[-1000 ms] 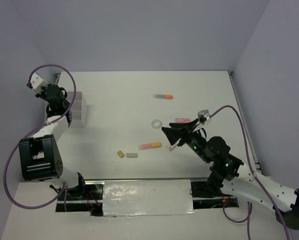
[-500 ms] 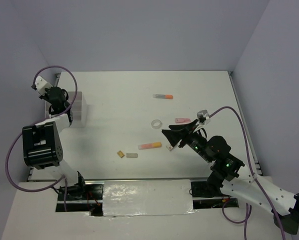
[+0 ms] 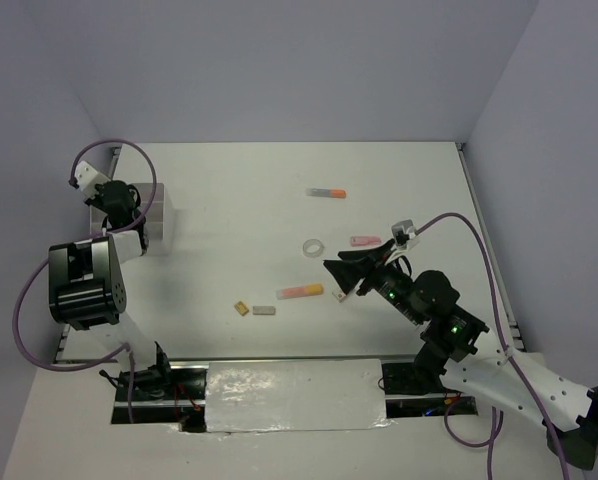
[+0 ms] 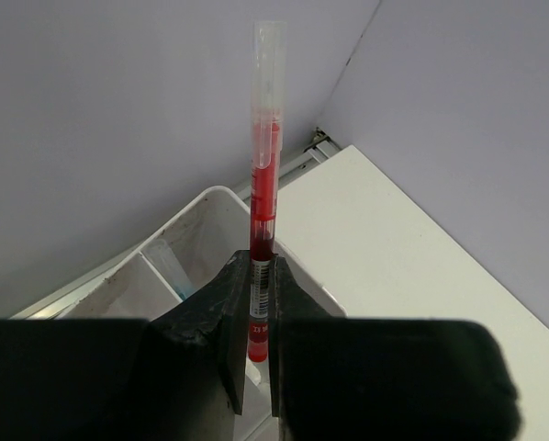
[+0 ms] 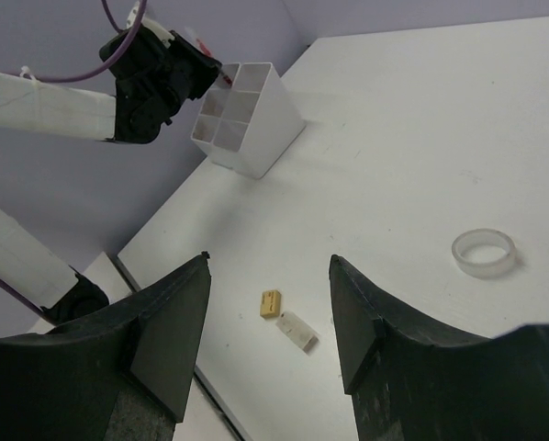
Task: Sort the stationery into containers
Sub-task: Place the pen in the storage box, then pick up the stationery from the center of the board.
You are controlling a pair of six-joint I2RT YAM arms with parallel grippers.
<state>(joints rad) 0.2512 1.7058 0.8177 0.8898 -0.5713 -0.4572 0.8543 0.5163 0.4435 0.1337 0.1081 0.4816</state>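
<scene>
Far left: gripping red pen [image 4: 263, 175] upright with left gripper [image 4: 258, 276], over white six-cell box [image 4: 201, 213]. Centre-right: hovering with right gripper [image 5: 270, 266] spread wide, empty, above tape ring [image 5: 483, 253] and tan eraser [image 5: 271, 303].

Lab enclosure: white table [image 3: 279, 180], lilac walls [image 3: 279, 70]

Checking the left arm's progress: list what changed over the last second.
The left arm raised its elbow toward the far side, and its wrist edged toward the divided box. The left gripper stayed shut on the red pen. Nothing was picked up or released. The right gripper, open, and the tape ring, orange marker and tan eraser kept their places.
</scene>
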